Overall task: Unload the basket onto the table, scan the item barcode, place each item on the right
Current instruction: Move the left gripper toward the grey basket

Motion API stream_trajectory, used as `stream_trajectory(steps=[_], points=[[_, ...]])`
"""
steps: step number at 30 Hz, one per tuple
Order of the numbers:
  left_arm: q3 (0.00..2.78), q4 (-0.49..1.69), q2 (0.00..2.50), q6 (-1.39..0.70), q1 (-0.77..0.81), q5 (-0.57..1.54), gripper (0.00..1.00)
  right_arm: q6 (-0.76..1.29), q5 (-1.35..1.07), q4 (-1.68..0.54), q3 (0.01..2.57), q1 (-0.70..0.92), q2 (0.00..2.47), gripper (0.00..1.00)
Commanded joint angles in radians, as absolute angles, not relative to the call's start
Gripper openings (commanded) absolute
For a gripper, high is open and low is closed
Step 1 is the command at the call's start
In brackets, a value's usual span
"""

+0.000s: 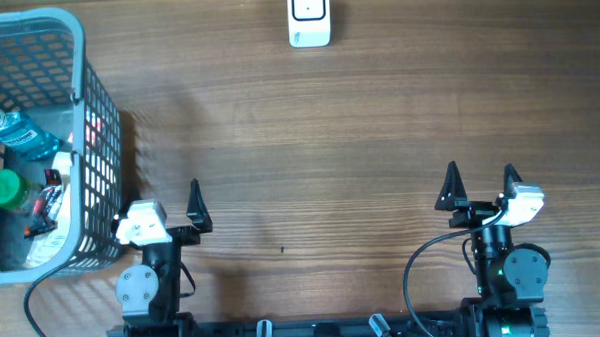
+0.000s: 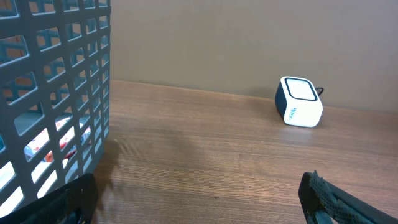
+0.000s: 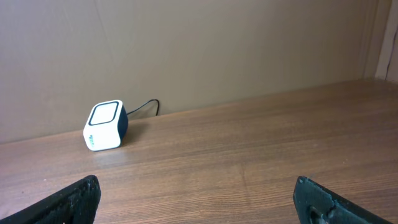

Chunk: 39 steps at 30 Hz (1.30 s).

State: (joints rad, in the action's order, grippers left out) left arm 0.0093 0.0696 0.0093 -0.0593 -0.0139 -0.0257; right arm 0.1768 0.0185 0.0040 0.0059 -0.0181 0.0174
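Left hand (image 1: pixel 162 207), right hand (image 1: pixel 480 182) spread wide, empty; basket (image 1: pixel 100 145) left edge; scanner (image 1: pixel 309 18) far edge.

Before me lies a brown wood-grain worktop (image 1: pixel 329 137); along the worktop's far edge stands a plain beige wall (image 3: pixel 217 50), and near its front edge I see a small dark speck (image 1: pixel 281 250)

We seem to be at a mock shop checkout: a wooden counter (image 1: pixel 329 137), a grey shopping basket (image 1: pixel 80 66) of bottled goods (image 1: pixel 17 135) just left of the left hand (image 1: pixel 163 200), and a cabled barcode scanner (image 1: pixel 309 16) far ahead, midway between the hands, before a bare wall (image 3: pixel 217 50).
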Motion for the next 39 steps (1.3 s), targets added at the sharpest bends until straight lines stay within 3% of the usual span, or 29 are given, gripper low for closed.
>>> stream_trajectory(steps=[1, 39], points=[[0.006, 0.07, 0.007, -0.068, -0.01, -0.035, 1.0, 0.159, -0.001, 0.006, 0.005, -0.014, 0.007, 1.0], [0.006, 0.058, 0.007, -0.06, -0.01, -0.047, 1.0, 0.159, -0.001, 0.006, 0.005, -0.014, 0.007, 1.0]])
